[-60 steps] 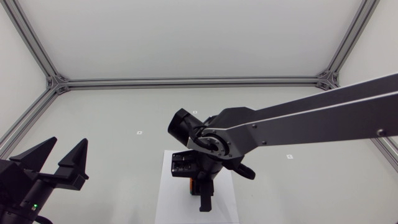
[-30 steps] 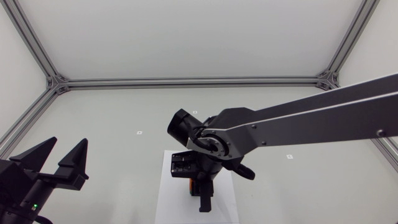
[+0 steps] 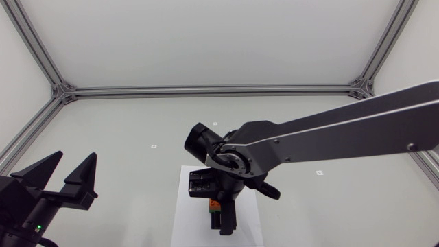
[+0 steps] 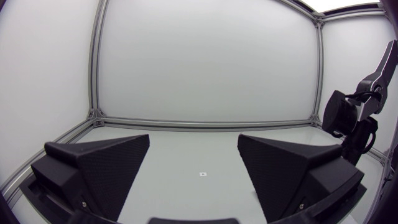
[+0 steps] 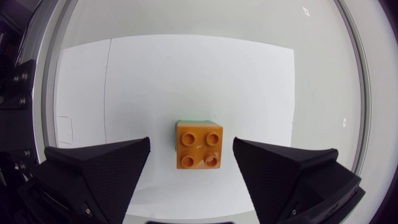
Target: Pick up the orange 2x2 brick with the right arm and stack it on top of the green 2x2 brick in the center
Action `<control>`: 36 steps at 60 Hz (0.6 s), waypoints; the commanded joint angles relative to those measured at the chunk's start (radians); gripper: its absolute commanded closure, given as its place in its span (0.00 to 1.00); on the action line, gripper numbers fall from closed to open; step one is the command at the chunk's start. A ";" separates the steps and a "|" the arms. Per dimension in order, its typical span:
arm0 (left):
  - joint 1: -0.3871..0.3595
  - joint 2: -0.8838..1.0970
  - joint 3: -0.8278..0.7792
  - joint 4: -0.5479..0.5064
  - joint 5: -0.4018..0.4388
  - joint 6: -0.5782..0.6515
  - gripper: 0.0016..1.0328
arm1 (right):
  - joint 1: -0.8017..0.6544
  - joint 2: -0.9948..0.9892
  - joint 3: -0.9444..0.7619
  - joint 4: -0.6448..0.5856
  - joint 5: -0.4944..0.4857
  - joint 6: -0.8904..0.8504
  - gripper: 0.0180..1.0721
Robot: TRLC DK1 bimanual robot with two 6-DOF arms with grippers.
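In the right wrist view the orange 2x2 brick (image 5: 198,145) sits on the green 2x2 brick (image 5: 194,122), of which only a thin edge shows. Both stand on a white sheet (image 5: 186,74). My right gripper (image 5: 191,144) is open, with one finger on each side of the orange brick and a gap to each. In the head view my right gripper (image 3: 221,219) points down over the sheet (image 3: 184,221), and only a bit of the orange brick (image 3: 215,204) peeks out beside it. My left gripper (image 3: 75,156) stands open and empty at the front left (image 4: 194,146).
Small white markers (image 3: 153,146) (image 3: 319,172) lie on the grey table. An aluminium frame (image 3: 206,90) runs along the table's edges. My right arm (image 4: 354,124) shows at the right side in the left wrist view.
My right gripper's fingers have parted from the orange brick, which stays on the green one. The left arm has not moved.
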 commanded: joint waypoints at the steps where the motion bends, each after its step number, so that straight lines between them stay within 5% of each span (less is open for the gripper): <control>1: -0.005 -0.002 -0.041 -0.010 -0.003 -0.020 0.04 | 0.000 0.014 -0.011 0.007 0.002 -0.003 0.05; 36: -0.005 -0.002 -0.041 -0.010 -0.003 -0.020 0.04 | -0.011 -0.317 0.058 -0.218 0.006 0.023 0.05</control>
